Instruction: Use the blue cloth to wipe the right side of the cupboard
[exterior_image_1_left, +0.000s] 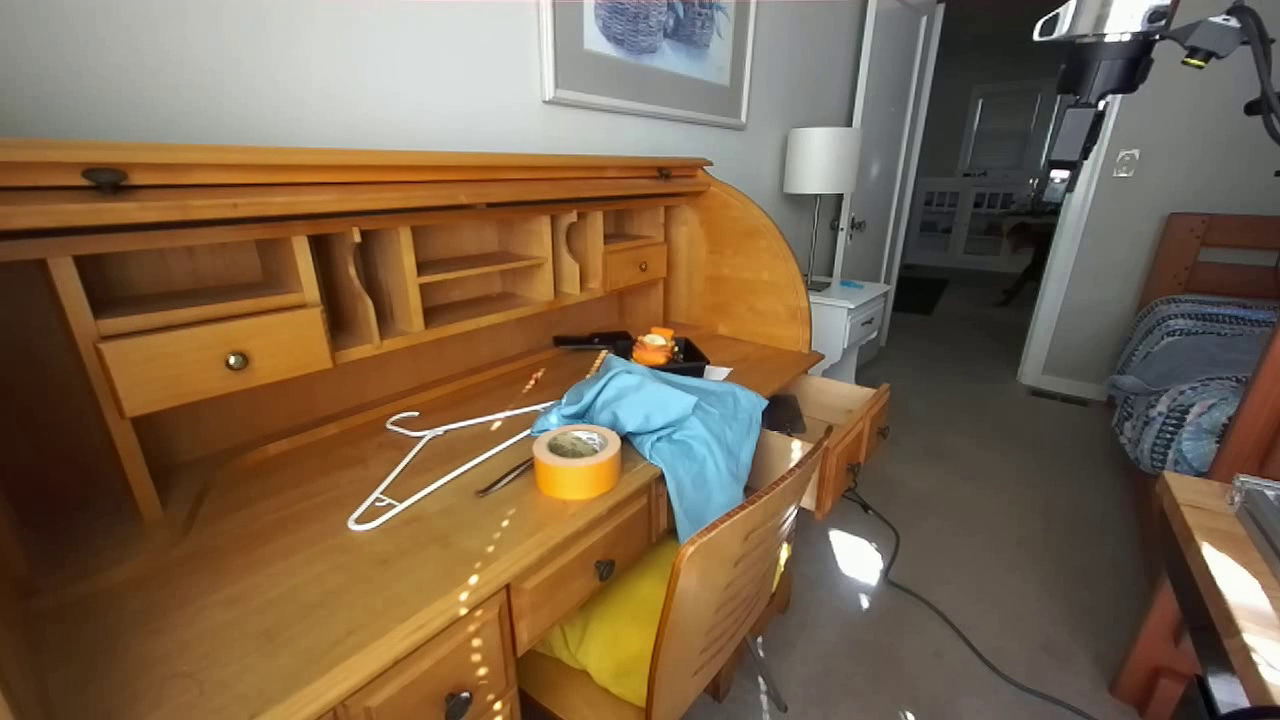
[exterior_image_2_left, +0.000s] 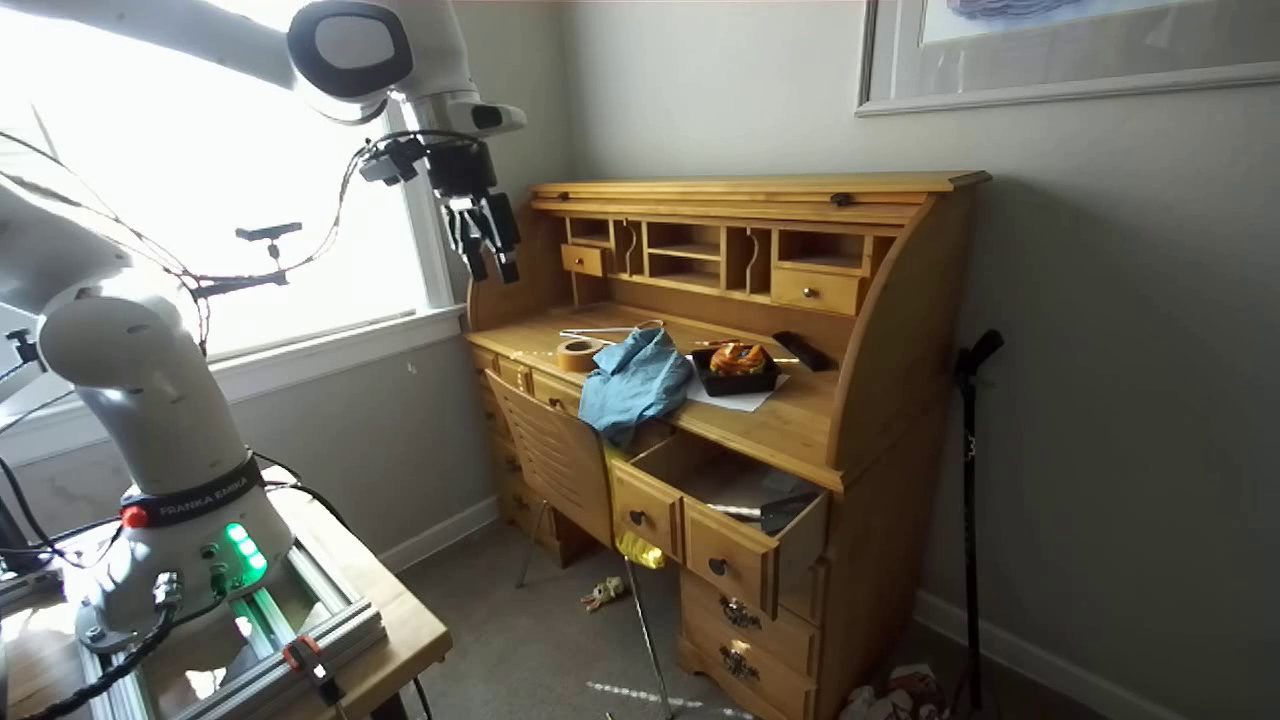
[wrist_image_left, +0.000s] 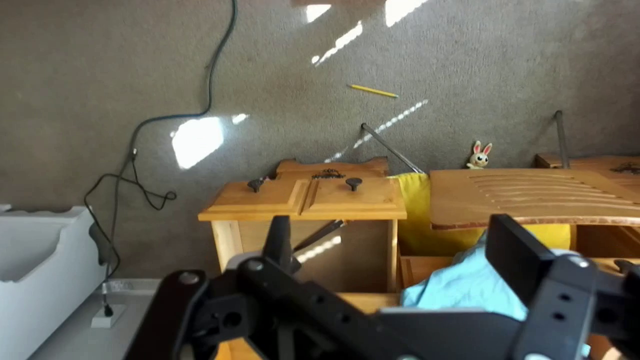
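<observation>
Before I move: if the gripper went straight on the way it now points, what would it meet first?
Probably the floor: the gripper points down, and in an exterior view its line seems to pass clear of the open drawer and the chair. Depth is hard to judge, though.

One blue cloth (exterior_image_1_left: 675, 415), one roll of tape (exterior_image_1_left: 577, 476), one white hanger (exterior_image_1_left: 429, 435) and one desk chair (exterior_image_2_left: 560, 450) are counted. Two knobs (wrist_image_left: 354, 183) are seen on the pulled-out drawer (wrist_image_left: 280, 200), and one rabbit figure (wrist_image_left: 478, 159) and one lamp (exterior_image_1_left: 822, 170) are shown.
</observation>
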